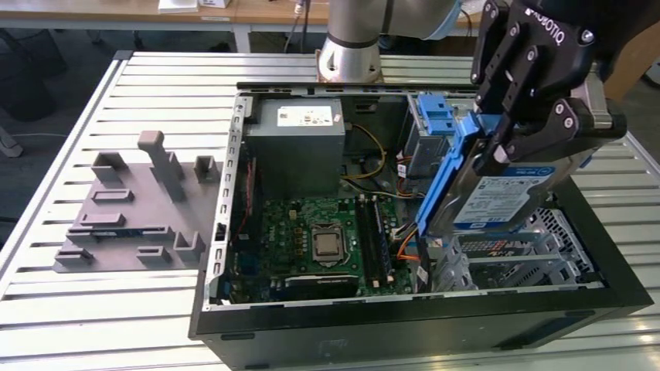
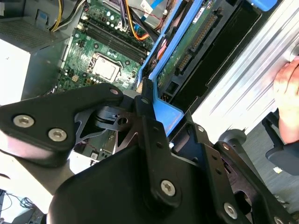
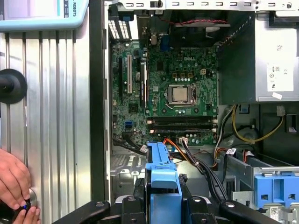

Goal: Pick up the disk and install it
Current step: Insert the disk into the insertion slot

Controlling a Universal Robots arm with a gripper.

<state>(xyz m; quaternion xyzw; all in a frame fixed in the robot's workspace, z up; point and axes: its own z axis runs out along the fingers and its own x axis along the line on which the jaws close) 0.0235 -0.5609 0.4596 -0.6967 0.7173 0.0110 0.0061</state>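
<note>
From the exterior view, the black end effector (image 1: 528,148) is pinching the flat silver disk with its blue-and-white label and blue plastic bracket (image 1: 503,198). The disk is steeply tilted over the exterior view's right side of the open black computer case (image 1: 413,313), which stands on the slatted metal counter (image 1: 93,309). A grey slotted plastic stand (image 1: 134,209) sits beside the case at the exterior view's left.

In the second wrist view, the fingers (image 2: 145,93) clamp the disk's blue bracket above the green motherboard (image 2: 100,56), and a person's hand (image 2: 287,88) rests near the counter's edge.

In the first wrist view, the bracket's edge points into the case, toward the motherboard and the grey box-shaped power supply (image 3: 275,60).
</note>
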